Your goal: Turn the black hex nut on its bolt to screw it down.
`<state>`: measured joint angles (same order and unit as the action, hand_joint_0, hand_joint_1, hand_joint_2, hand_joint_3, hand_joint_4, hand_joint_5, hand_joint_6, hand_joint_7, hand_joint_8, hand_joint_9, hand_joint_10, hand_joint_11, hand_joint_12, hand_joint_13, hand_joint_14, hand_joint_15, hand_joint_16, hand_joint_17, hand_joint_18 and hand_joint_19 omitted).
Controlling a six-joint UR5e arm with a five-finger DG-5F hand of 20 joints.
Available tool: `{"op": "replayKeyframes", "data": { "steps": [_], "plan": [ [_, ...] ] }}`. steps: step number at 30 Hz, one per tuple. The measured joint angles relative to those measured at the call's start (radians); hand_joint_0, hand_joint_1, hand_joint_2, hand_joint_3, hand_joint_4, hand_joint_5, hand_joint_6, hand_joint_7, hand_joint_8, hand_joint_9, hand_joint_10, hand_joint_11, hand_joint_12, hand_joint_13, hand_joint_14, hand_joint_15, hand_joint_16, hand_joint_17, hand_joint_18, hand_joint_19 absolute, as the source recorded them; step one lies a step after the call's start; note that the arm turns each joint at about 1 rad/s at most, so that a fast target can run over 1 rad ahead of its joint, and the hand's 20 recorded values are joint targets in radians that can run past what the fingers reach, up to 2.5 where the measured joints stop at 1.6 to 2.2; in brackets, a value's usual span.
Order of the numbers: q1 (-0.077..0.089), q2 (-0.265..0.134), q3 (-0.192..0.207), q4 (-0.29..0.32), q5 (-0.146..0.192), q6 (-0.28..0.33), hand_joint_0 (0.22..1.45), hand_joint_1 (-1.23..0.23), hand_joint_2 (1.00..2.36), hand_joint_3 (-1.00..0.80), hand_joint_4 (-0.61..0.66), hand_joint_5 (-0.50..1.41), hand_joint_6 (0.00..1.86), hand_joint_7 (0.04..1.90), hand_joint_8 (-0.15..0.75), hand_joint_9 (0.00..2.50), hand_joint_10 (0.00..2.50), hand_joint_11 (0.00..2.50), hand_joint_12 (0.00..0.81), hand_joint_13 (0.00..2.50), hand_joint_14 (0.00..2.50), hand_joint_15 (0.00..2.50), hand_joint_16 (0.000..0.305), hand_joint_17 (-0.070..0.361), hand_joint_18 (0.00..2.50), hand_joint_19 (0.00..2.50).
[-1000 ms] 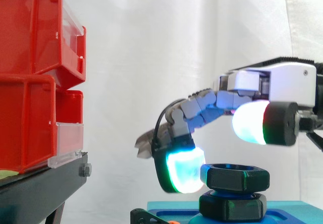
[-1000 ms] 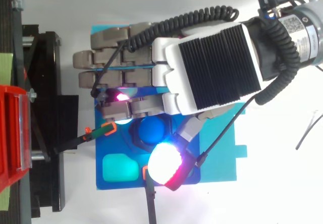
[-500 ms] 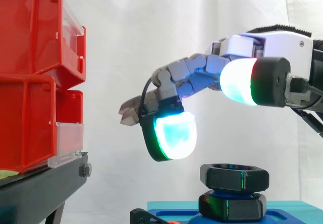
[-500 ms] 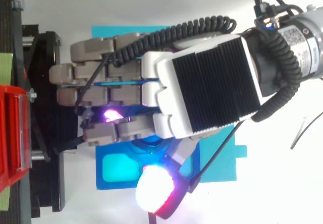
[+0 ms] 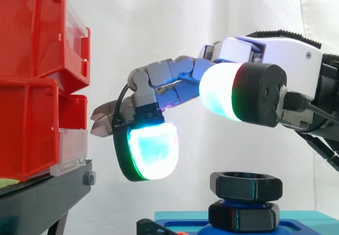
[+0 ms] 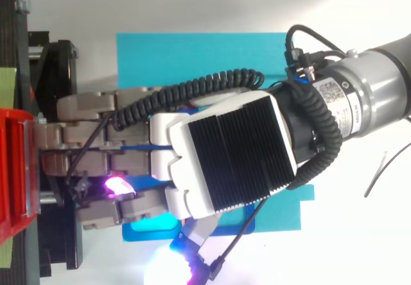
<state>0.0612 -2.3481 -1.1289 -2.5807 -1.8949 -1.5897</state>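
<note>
The hand (image 5: 265, 55) hung in the middle of the side view with nothing in its grasp. Its fingers (image 5: 151, 150) reached out toward the left of the frame, loosely bent at the tips. They stood well apart from the thumb pad (image 5: 220, 92), which glowed white and cyan.

The black hex nut (image 5: 245, 184) sat at the lower centre-right of the frame, below the hand and apart from every pad. It lay level, just above a second black hex piece (image 5: 243, 216) that rested on the teal board (image 6: 192, 54). We saw only a narrow dark seam between the two, and we could not tell how much of the bolt's thread remained under the nut.

In the top view the fingers stretched across the board toward the black stand (image 5: 42, 198) and the red bins (image 5: 32, 87) at the left edge.

We judged the screwing down to be unfinished, or at least unconfirmed. With the hand off the nut, any further turning would first have called for bringing the fingers and thumb back down around its flats. Whether the nut was already seated we could not say.
</note>
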Motion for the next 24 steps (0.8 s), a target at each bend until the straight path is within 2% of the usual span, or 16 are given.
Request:
{"op": "replayKeyframes", "data": {
  "steps": [7, 14, 24],
  "plan": [
    [0.013, 0.0, 0.001, -0.041, 0.011, 0.009, 0.5, -0.06, 1.0, -0.5, 0.1, -0.02, 0.62, 1.43, 0.241, 0.67, 0.0, 0.04, 0.322, 0.52, 0.0, 0.0, 0.056, 0.126, 0.48, 0.26],
    [0.01, 0.001, 0.001, -0.063, 0.001, 0.033, 0.5, -0.07, 1.0, -0.5, 0.1, -0.02, 0.64, 1.4, 0.242, 0.68, 0.0, 0.05, 0.319, 0.53, 0.0, 0.0, 0.056, 0.126, 0.49, 0.27],
    [-0.011, 0.002, 0.024, -0.07, -0.1, 0.061, 0.5, -0.09, 1.0, -0.5, 0.11, -0.02, 0.65, 1.39, 0.245, 0.71, 0.0, 0.05, 0.316, 0.55, 0.0, 0.01, 0.056, 0.125, 0.51, 0.27]
  ]
}}
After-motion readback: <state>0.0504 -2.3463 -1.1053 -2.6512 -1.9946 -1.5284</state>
